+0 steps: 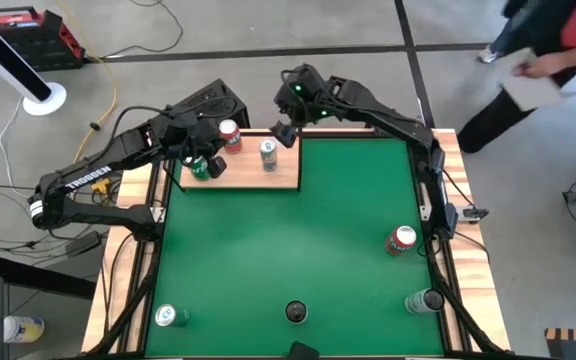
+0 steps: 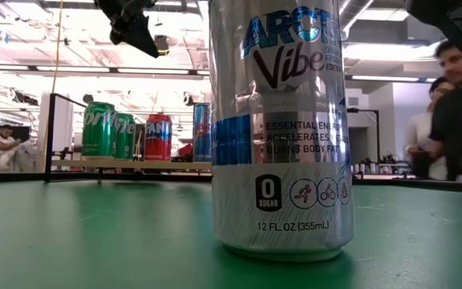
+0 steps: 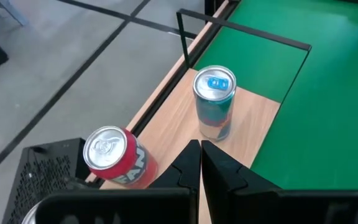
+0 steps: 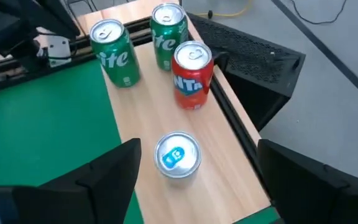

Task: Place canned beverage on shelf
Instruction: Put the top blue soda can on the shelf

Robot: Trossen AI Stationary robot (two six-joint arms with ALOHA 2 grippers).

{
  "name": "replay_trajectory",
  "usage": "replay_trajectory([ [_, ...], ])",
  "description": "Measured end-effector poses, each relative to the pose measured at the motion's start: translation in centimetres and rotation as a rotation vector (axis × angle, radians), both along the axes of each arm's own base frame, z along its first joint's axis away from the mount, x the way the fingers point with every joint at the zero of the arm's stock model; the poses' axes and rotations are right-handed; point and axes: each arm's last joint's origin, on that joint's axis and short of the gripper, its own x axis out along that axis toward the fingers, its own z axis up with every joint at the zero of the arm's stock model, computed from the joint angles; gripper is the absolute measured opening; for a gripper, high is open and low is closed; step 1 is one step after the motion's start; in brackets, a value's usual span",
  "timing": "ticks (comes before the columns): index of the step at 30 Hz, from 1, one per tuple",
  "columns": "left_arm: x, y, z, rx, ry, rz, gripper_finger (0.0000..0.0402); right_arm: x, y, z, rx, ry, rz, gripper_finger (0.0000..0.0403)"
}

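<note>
The shelf (image 1: 253, 178) is a pale wood panel with a thin dark frame at the mat's far left. On it stand two green cans (image 4: 138, 43), a red can (image 4: 191, 74) and a slim blue-and-silver can (image 4: 178, 155), all upright on their bases. My right gripper (image 4: 191, 180) is open above the slim can, its fingers spread wide on either side and clear of it; in the high view it is at the shelf's far right (image 1: 280, 133). My left gripper (image 3: 200, 165) is shut and empty above the shelf, near the green cans (image 1: 200, 168).
Loose cans stand on the green mat: a red one (image 1: 400, 240) and a silver one (image 1: 425, 300) at the right, a green one (image 1: 171, 316) near left, and a silver can (image 2: 279, 128) at the near edge. A black box (image 4: 253, 56) sits behind the shelf. People stand beyond the table.
</note>
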Motion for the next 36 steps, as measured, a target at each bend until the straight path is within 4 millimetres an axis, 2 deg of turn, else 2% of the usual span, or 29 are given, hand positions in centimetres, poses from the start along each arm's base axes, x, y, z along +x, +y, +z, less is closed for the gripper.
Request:
replay_trajectory([
  [9,0.2,0.5,0.2,-0.004,-0.055,0.041,0.0000,-1.5,4.0,-1.3,-0.080,-0.026,-0.014,0.0324],
  [13,0.3,0.8,0.1,-0.022,-0.067,0.069,0.0000,-3.5,5.7,-2.3,-0.119,-0.177,-0.028,0.0321],
  [18,0.3,1.1,0.4,-0.010,-0.098,0.087,0.0000,-4.6,6.0,-5.2,-0.093,-0.487,-0.044,0.0321],
  [22,0.3,1.4,0.8,0.021,-0.136,0.141,0.0000,-4.3,5.7,-6.1,0.003,-0.644,0.019,0.0321],
  [26,0.0,1.9,1.0,0.000,-0.197,0.212,0.0000,-3.7,5.6,-6.5,0.047,-0.631,0.089,0.0321],
  [29,-0.1,2.1,1.1,-0.034,-0.245,0.252,0.0000,-3.7,5.6,-6.0,0.044,-0.654,0.105,0.0321],
  [36,0.1,2.0,1.1,-0.061,-0.261,0.244,0.0000,-4.1,5.2,-5.8,0.050,-0.653,0.122,0.0321],
])
